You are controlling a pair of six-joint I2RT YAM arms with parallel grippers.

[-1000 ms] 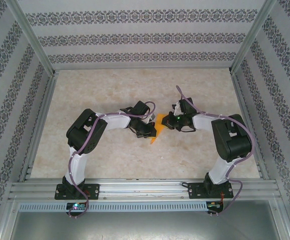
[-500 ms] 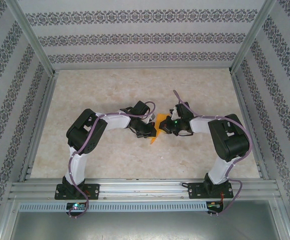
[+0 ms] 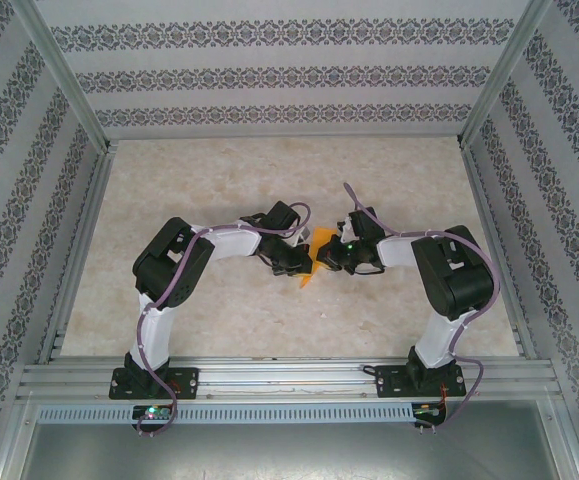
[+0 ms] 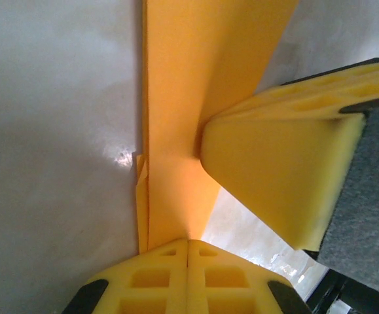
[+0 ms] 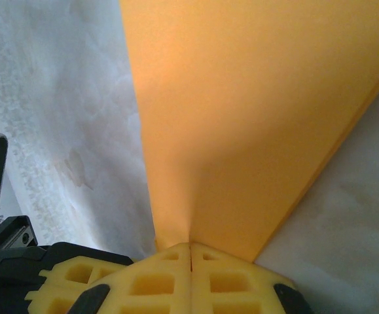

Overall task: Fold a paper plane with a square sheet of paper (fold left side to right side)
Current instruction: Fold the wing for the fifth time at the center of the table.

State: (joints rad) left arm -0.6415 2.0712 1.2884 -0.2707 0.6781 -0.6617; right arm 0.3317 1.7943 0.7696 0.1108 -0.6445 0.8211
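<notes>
Folded orange paper [image 3: 311,268] lies around the middle of the tabletop [image 3: 219,180], seen from above between the two arms. Over the last second the right pincer [image 3: 331,256] has slid leftward toward the left pincer [image 3: 294,262], which has kept its place, and less orange shows between them than before. I judge this to be a pressing pass along a crease, with the sheet already narrowed and the plane not yet finished. The strip that shows is slim. Its long axis runs from the far edge toward the near edge, and its pointed tip aims at the near edge, leaning a little left.

From the left wrist, the orange paper [image 4: 189,98] runs as a tapering band straight away from the left pincer [image 4: 188,275], with layered edges along its left side. The pincer's pads are pressed together with no gap and their tips are on the paper. A foam finger [image 4: 274,170] of the right pincer bears on the band from the right.

From the right wrist, the orange paper [image 5: 241,118] fans wide from the right pincer [image 5: 190,261], whose pads also meet without a gap. Whether either pincer has caught a layer or only presses down, I cannot tell.
</notes>
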